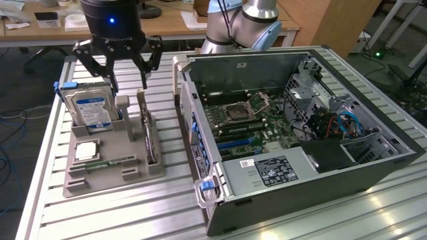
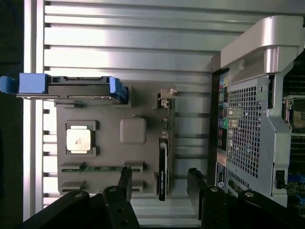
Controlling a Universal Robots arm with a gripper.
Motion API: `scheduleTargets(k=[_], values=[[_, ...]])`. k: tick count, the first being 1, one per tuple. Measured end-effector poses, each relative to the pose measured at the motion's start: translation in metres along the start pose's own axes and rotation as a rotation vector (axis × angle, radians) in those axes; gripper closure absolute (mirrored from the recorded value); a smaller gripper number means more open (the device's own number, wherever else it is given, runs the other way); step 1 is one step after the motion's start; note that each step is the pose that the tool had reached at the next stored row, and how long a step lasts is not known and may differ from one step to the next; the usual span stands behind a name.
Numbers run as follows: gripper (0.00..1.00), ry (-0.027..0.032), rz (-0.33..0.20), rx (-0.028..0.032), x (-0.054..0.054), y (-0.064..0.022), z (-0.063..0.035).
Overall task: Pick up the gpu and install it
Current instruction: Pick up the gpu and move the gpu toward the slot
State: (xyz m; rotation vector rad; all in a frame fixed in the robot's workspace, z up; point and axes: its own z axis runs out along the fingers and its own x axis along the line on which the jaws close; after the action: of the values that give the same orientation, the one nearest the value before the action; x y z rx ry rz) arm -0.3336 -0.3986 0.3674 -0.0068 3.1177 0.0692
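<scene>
Gripper [image 1: 127,81] hangs over the grey holder tray [image 1: 107,182] with its fingers [image 2: 125,183] spread wide apart. Nothing sits between them and nothing is touched.

Gpu [image 1: 149,132] stands on its long edge in a slot of the tray, straight below the gripper, and is not lifted. Its pale end bracket [image 2: 167,93] stands upright at one end of the card. The rest shows as a thin dark strip from above.

Key relation: the card's long axis runs crosswise to the line joining the two fingers. In the wrist view its top edge lies about midway between them, so one finger faces each flat side of the card. Judged from this, the wrist is already turned to suit a grip across the card's thickness. The separation left is vertical, with clear air between fingertips and card in the exterior view.

Neighbours:
- Hard drive [image 1: 90,107], blue label, stands on edge in the same tray, out beyond one finger and well apart from the gpu.
- Processor chip [image 2: 78,140] lies flat and memory stick [image 2: 102,168] stands on its long edge in the tray on that same side.
- Open computer case [image 1: 313,185] lies beyond the other finger, just beside the tray, with the motherboard [image 1: 247,120] exposed.

Status, judged from how things lie: pick-up not yet made, install not begun.
</scene>
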Motion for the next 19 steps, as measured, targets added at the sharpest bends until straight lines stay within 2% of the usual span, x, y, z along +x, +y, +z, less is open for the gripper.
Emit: scheduleTargets(k=[11,19], values=[[0.41,-0.0001,0.002,0.0001,-0.001,-0.0007,0.0141],[0.41,-0.0005,0.009,0.0053,-0.002,-0.0011,0.0205]])
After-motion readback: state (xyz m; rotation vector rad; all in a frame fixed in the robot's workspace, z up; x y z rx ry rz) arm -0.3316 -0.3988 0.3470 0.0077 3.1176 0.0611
